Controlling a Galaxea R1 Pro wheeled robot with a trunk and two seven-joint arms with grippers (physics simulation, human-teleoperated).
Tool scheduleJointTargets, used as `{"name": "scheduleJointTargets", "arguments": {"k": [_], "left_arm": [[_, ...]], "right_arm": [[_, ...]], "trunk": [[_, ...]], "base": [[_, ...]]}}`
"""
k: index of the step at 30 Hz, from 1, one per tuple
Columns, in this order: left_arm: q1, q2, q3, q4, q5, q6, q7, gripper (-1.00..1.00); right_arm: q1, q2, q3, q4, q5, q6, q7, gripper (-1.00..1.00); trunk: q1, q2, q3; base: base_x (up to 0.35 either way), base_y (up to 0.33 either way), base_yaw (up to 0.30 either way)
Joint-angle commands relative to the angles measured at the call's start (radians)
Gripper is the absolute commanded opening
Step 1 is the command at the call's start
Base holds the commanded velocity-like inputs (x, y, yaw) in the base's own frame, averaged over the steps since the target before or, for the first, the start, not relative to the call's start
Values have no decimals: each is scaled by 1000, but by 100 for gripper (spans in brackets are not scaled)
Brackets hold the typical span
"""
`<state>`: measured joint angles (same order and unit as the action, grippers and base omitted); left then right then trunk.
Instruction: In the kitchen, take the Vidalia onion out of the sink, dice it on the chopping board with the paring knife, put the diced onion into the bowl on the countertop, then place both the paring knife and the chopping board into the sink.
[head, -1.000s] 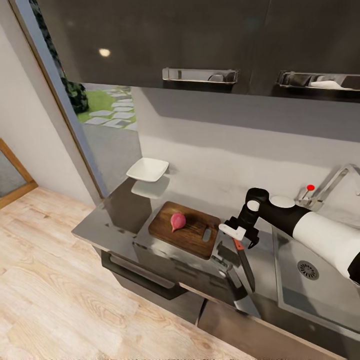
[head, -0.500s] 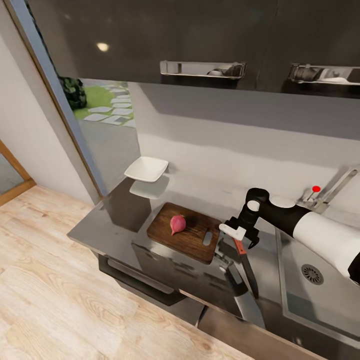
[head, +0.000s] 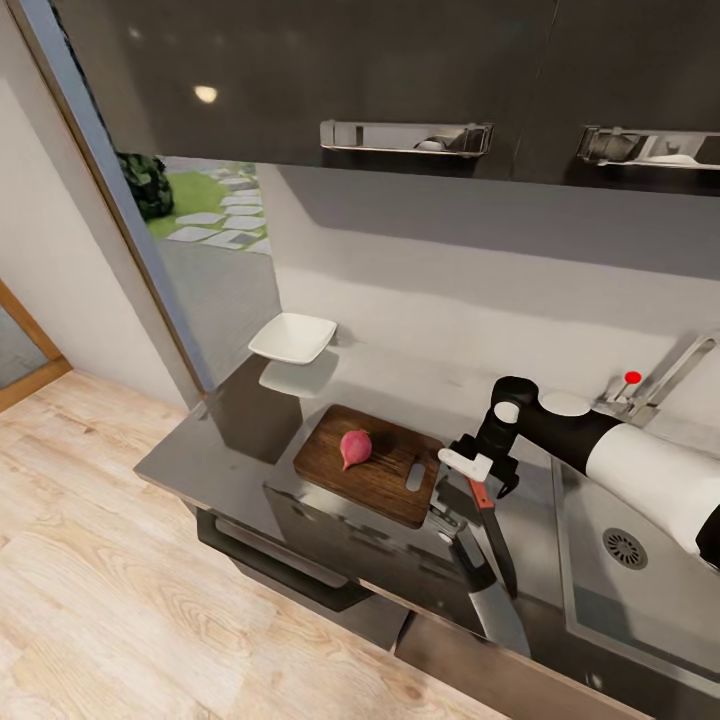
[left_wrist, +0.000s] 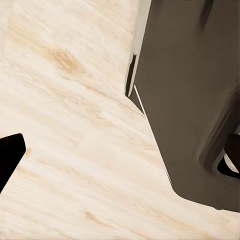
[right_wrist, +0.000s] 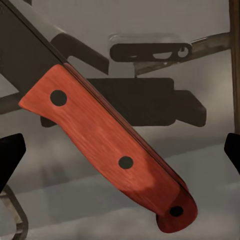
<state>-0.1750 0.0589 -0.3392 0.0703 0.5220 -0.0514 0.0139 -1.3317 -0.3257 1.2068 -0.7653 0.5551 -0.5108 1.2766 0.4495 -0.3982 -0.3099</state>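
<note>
— Where was the onion (head: 355, 447)?
— I saw it on the board (head: 372, 463), about midway between the desk's (head: 210, 440) front and back. The bowl (head: 293, 338) sat toward the back left corner.
— And the knife (head: 490, 525)?
— It lay on the desk between the board and the sink (head: 640, 580), blade toward the front edge. My right fingers (head: 478, 472) hung spread over its red handle (right_wrist: 107, 150), gripping nothing.
— Left fingers (left_wrist: 9, 157)?
— Over the floor (left_wrist: 65, 150); I couldn't tell their opening.
</note>
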Motion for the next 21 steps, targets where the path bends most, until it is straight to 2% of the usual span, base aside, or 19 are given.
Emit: {"name": "scheduleJointTargets", "arguments": {"k": [1,9,11,15,21], "left_arm": [[-1,-1,-8,3,6,-5,0,100],[-1,-2,-8,3,6,-5,0,100],[-1,-2,-8,3,6,-5,0,100],[-1,-2,-8,2,6,-5,0,100],[-1,-9,-8,2,6,-5,0,100]], "right_arm": [[-1,-1,3,-2,3,-5,-2,100],[-1,-1,7,-2,7,-4,0,100],[-1,0,19,-2,7,-4,2,100],[-1,2,66,-2,9,10,4,100],[-1,4,76,-2,9,17,3,100]], "trunk": [[1,-2,-2],[1,-2,-2],[1,-2,-2],[1,-2,-2],[1,-2,-2]], "base": [[0,0,0],[0,-29,0],[0,-49,0],[0,-14,0],[0,-2,0]]}}
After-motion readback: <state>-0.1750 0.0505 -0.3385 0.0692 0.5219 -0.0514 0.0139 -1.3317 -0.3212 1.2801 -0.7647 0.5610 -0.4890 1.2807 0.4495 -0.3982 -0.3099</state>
